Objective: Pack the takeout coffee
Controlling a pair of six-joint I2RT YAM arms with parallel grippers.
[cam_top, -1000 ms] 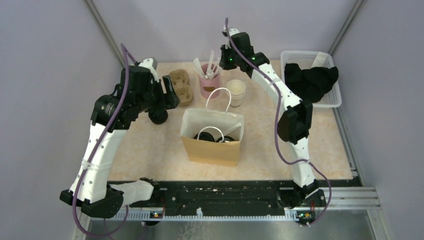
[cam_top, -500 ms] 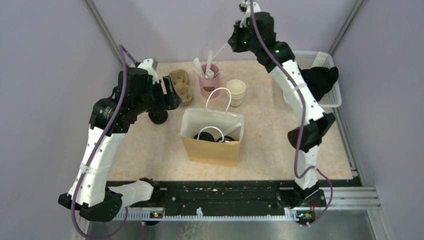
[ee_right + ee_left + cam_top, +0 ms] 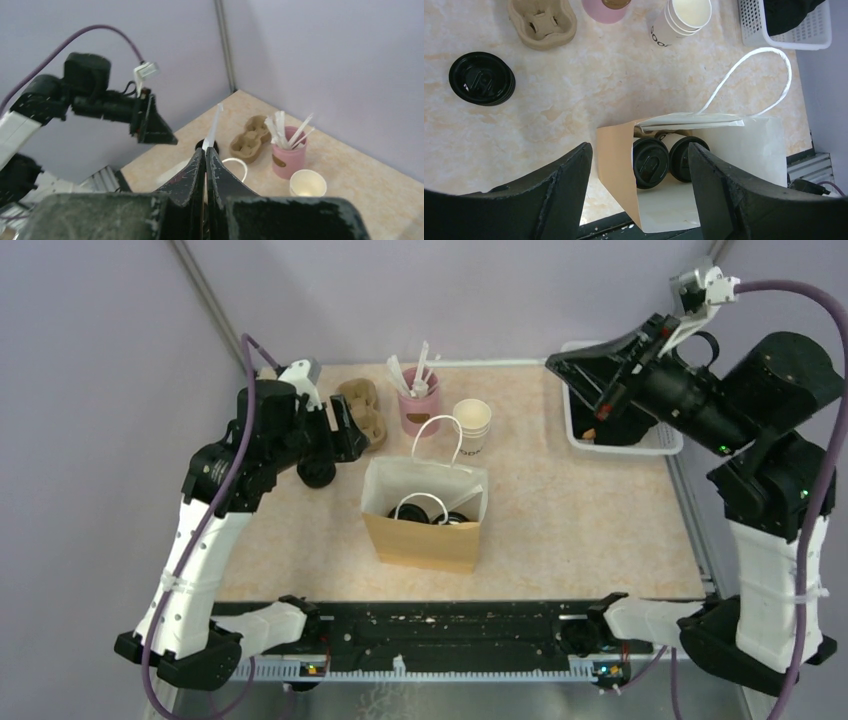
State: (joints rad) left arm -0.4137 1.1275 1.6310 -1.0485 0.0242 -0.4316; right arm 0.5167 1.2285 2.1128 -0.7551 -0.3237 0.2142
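Right gripper [image 3: 205,167] clamps a thin white stick [image 3: 213,125], left gripper [image 3: 639,150] gapes — I'd carry it toward eight o'clock, upright, into the brown paper bag [image 3: 420,535].

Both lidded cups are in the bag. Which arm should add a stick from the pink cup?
Right, probably: the right claw is shut on a white stick, so it only needs to carry it over. The left claw is open and empty.

A robotics lab booth: plain lilac walls [image 3: 90,360], metal corner posts [image 3: 205,295], robot arms [image 3: 195,540] on a black rail [image 3: 450,630].
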